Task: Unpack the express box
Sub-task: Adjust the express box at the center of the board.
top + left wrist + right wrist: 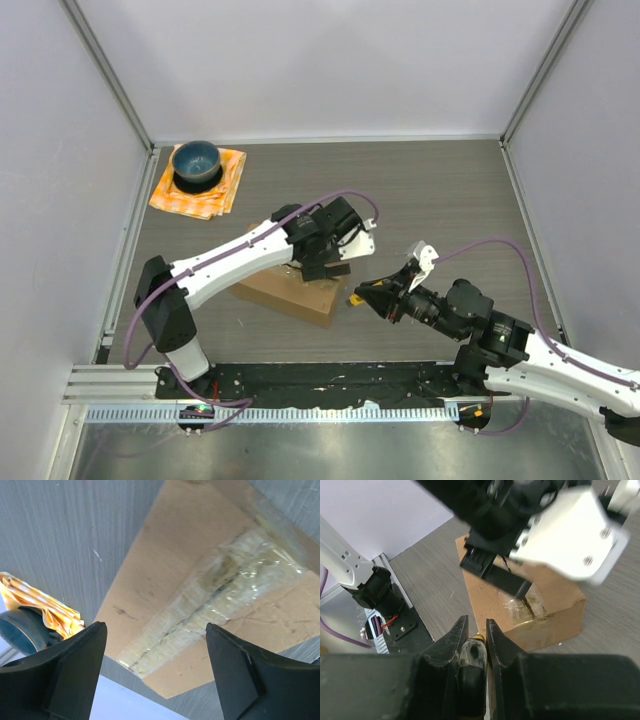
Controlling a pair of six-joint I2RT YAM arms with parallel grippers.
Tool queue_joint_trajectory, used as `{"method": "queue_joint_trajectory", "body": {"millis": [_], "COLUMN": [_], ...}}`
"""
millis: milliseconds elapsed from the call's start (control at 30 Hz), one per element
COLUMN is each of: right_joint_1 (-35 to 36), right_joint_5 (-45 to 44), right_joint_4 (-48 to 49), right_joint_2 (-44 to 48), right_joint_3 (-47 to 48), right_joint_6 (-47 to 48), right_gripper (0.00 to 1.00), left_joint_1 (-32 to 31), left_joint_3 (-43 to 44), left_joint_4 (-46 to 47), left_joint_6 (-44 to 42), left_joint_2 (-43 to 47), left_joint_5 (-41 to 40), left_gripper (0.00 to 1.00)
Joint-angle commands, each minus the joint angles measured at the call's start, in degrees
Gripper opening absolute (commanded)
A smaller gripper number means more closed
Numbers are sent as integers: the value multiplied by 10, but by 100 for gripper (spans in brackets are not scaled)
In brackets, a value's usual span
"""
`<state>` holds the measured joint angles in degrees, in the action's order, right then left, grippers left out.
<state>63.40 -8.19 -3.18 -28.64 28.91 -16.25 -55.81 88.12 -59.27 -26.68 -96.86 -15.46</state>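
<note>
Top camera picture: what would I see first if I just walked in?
The brown express box in the middle of the table, with the left tool open right above it. The right tool beside it pinches a small yellow-tipped object. In the far left corner, a blue bowl sits on an orange cloth.

express box (190,540) matt brown cardboard, its tape (220,595) glossy and wrinkled; counter (440,190) matt grey woodgrain; small tool (472,654) in the right hand (476,623) glossy.
</note>
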Motion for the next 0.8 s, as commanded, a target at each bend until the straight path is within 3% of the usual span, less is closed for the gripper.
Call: {"method": "queue_joint_trajectory", "body": {"millis": [0, 67, 167, 300, 567, 767], "right_joint_1": [1, 1, 3, 33, 81, 80], "right_joint_5": [30, 50, 112, 140, 79, -37], "right_joint_4": [24, 59, 120, 158, 229, 236], "right_joint_2": [-20, -43, -91, -177, -335, -391], "right_joint_3": [-19, -30, -49, -30, 0, 14], "right_joint_6": [-30, -47, -69, -65, -66, -77], "right_gripper": [1, 1, 1, 1, 1, 1], "left_joint_1": [74, 151, 216, 251, 333, 344], "left_joint_3": [61, 88, 85, 44, 15, 14], "left_joint_4": [29, 41, 84, 140, 227, 254], "left_joint_6": [11, 12, -4, -17, 0, -13], "left_joint_2": [15, 14, 10, -9, -57, -97], "left_joint_5": [14, 34, 41, 26, 8, 20], "left_gripper": [86, 86, 86, 84, 82, 82]}}
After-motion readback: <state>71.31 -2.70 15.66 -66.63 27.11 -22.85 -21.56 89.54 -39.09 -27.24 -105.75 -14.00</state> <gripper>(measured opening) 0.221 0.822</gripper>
